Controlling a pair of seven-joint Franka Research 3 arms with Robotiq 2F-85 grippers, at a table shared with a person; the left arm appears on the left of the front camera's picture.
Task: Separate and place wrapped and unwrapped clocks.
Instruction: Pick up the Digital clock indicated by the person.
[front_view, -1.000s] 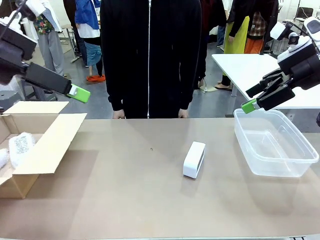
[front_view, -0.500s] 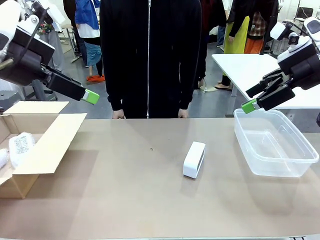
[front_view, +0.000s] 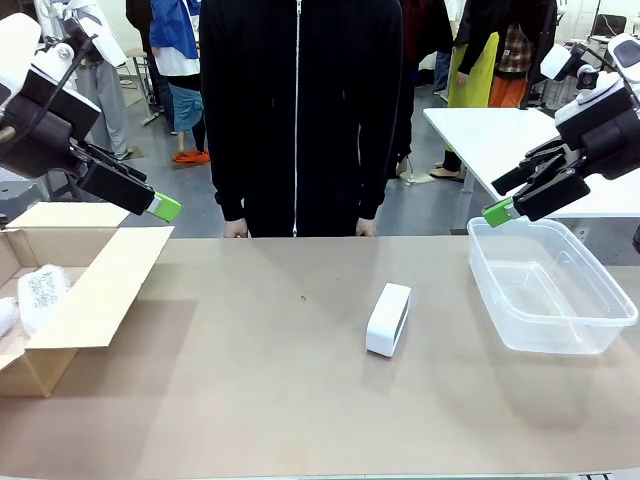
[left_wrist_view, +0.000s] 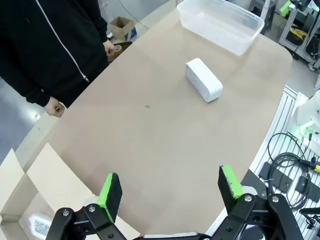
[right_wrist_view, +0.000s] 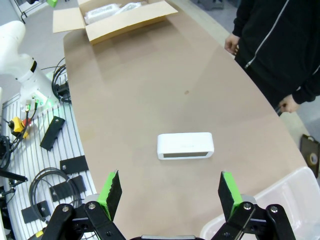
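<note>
The unwrapped clock (front_view: 388, 318), a smooth white block, lies bare on the brown table right of centre; it also appears in the left wrist view (left_wrist_view: 204, 86) and the right wrist view (right_wrist_view: 185, 145). Two wrapped bundles (front_view: 40, 290) rest inside the open cardboard box (front_view: 100, 290) at the table's left end, seen from afar as pale bundles (right_wrist_view: 107, 11). My left gripper (front_view: 162, 207) hovers open above the box's far flap, holding nothing. My right gripper (front_view: 500, 212) hangs open and empty above the near-left corner of the clear plastic bin (front_view: 550, 290).
A person in a black zip jacket stands at the far edge, one hand (front_view: 238, 230) and the other hand (front_view: 365, 228) at the table rim. The bin (left_wrist_view: 220, 22) holds nothing. A second white table (front_view: 490, 130) stands behind on the right.
My left arm has swung, its gripper tip going right, then dropping lower and back left above the box flap. The right arm, the white block and the person have stayed still.
</note>
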